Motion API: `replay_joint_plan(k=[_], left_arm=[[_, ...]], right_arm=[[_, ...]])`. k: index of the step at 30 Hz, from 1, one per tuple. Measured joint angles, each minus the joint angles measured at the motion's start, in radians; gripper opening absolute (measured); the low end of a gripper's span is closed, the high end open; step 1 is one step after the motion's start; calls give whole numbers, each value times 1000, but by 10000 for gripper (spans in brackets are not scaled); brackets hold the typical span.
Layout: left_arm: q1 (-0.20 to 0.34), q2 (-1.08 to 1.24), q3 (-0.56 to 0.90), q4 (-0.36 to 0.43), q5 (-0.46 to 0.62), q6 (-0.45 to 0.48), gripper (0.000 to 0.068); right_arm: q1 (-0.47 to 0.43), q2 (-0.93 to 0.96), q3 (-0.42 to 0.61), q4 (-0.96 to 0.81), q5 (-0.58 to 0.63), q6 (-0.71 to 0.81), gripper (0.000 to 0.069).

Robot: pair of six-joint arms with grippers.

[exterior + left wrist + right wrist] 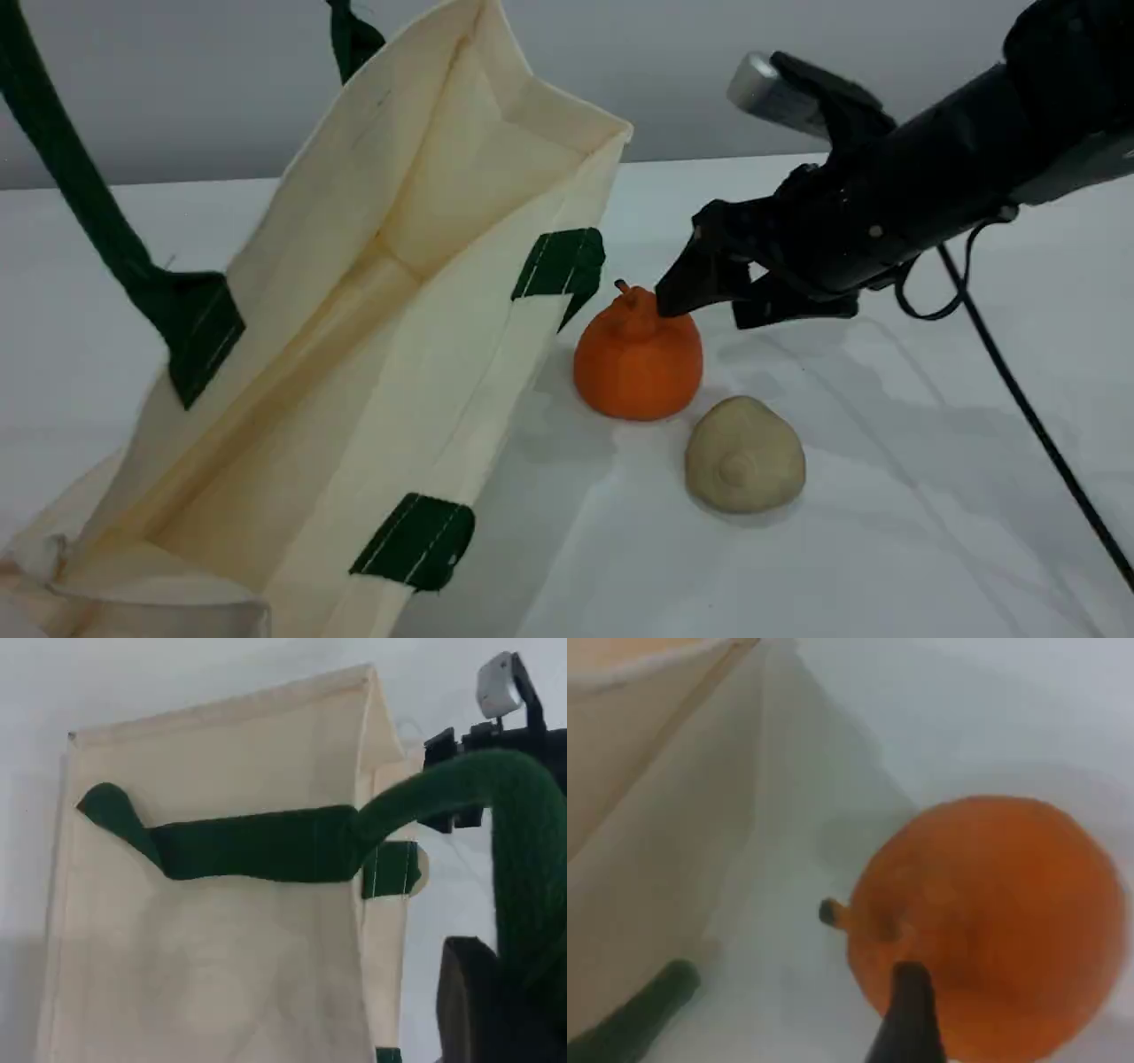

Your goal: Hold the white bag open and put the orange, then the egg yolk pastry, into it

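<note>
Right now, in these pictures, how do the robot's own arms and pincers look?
The right arm is black, thick and tube-shaped, with a thin black cable hanging from it and a small silver-grey block on top. The right pincer is black with angular, tapering fingers. Of the left pincer only a dark rounded fingertip shows.
</note>
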Motion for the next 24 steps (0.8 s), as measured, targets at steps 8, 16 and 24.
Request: replay_joint_plan(k=[8,16,24], left_arm=[[0,0,0,-1,0,0,71],[0,0,0,-1,1,0,71],[0,0,0,-2,1,0,71]], right_arm=[[0,55,-50,-3,44,28,529],[0,104,-62,0,82,30,528],[14,106,-77,-2,79,30,528]])
